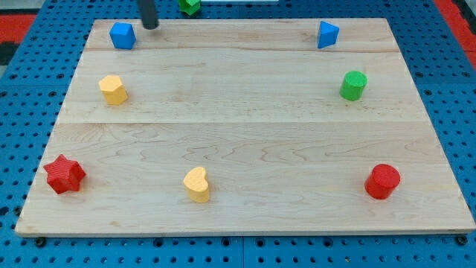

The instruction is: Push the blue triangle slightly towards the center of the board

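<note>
The blue triangle (326, 34) sits near the view's top right corner of the wooden board (245, 126). My tip (151, 26) touches down at the board's top edge, far to the view's left of the triangle. It stands just right of a blue cube (122, 35) at the top left, close to it but apart.
A yellow hexagonal block (113, 89) lies at the left. A green cylinder (353, 85) lies at the right. A red star (64, 175), a yellow heart (197, 184) and a red cylinder (382, 182) line the bottom. A green block (190, 6) lies off the board's top edge.
</note>
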`<state>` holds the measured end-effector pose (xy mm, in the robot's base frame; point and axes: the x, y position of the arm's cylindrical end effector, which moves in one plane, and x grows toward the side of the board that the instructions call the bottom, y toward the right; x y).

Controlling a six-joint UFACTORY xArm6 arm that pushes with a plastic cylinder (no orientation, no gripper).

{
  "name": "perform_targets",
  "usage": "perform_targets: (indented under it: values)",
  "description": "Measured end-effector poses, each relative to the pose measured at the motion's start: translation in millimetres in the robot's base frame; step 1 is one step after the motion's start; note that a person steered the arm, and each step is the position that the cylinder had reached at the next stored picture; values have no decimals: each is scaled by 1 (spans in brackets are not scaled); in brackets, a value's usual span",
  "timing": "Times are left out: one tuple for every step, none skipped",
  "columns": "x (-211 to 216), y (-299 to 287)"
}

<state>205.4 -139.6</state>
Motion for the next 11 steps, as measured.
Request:
perform_targets:
  values:
    - [8,93]
    - [-2,199]
    - [-11,301]
    - [-2,353]
    - [27,301]
    - [40,226]
    - [40,225]
    - [40,227]
    - [46,192]
    - [46,124]
    - [36,235]
